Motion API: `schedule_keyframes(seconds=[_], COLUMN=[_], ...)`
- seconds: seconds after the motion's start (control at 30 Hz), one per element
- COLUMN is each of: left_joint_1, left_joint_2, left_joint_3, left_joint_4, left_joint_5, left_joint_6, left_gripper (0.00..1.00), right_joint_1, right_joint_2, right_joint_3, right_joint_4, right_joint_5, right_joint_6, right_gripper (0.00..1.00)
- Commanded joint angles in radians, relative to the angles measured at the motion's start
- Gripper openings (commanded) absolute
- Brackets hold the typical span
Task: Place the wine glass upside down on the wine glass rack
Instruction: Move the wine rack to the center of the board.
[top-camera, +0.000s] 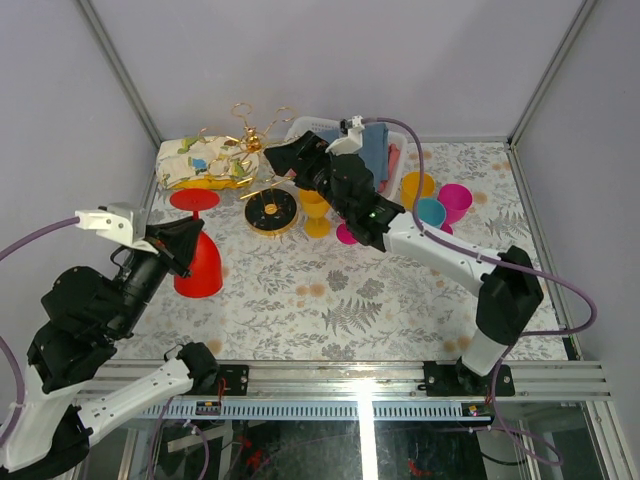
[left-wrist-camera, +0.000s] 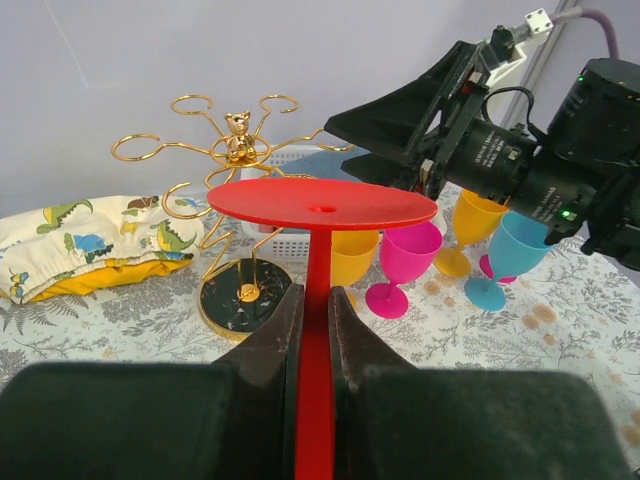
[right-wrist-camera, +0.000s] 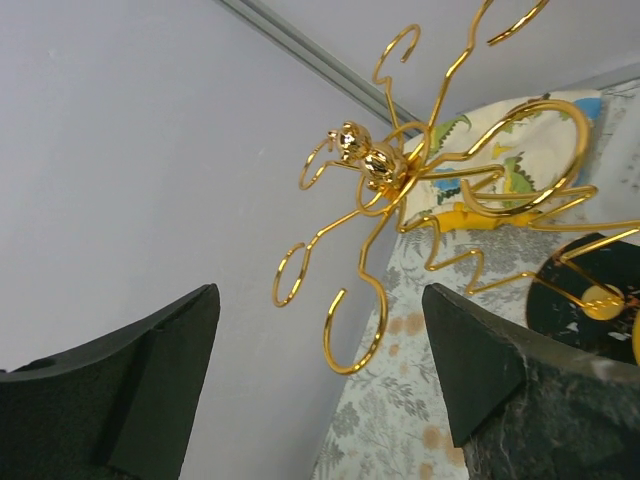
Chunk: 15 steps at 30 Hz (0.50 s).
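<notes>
A red wine glass (top-camera: 198, 266) is upside down at the left of the table, bowl down and its round foot (left-wrist-camera: 322, 203) on top. My left gripper (top-camera: 183, 245) is shut on its stem (left-wrist-camera: 317, 330), one finger on each side. The gold wire wine glass rack (top-camera: 250, 135) stands behind it on a round dark base (top-camera: 270, 212), and no glass hangs on its loop arms (right-wrist-camera: 375, 165). My right gripper (right-wrist-camera: 320, 300) is open with nothing between its fingers, raised just right of the rack's arms (left-wrist-camera: 238, 150).
Yellow (top-camera: 315, 210), magenta (top-camera: 455, 200) and cyan (top-camera: 430, 212) plastic wine glasses stand right of the rack's base. A white basket (top-camera: 310, 127) with blue cloth sits at the back. A dinosaur-print pouch (top-camera: 205, 160) lies at the back left.
</notes>
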<state>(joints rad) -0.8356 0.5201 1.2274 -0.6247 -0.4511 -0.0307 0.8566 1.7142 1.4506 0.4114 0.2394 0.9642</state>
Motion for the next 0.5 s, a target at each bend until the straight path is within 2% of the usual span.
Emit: schedule_keyframes(seconds=[0.0, 0.2, 0.47], left_joint_1=[0.005, 0.006, 0.004], left_joint_2=[-0.012, -0.033, -0.037], left_joint_3=[-0.025, -0.063, -0.110], left_joint_4=[0.066, 0.081, 0.092], left_joint_5=[0.025, 0.033, 0.095], left_joint_6=[-0.003, 0.014, 0.022], left_gripper=[0.00, 0.00, 0.00], right_joint_1=[-0.014, -0.014, -0.015], right_joint_2=[-0.109, -0.189, -0.311], right_joint_3=[-0.041, -0.073, -0.120], right_joint_4=[0.004, -0.052, -0.198], right_joint_5=[0.004, -0.005, -0.036], right_joint_6=[-0.120, -0.309, -0.523], right_gripper=[0.91, 0.98, 0.99])
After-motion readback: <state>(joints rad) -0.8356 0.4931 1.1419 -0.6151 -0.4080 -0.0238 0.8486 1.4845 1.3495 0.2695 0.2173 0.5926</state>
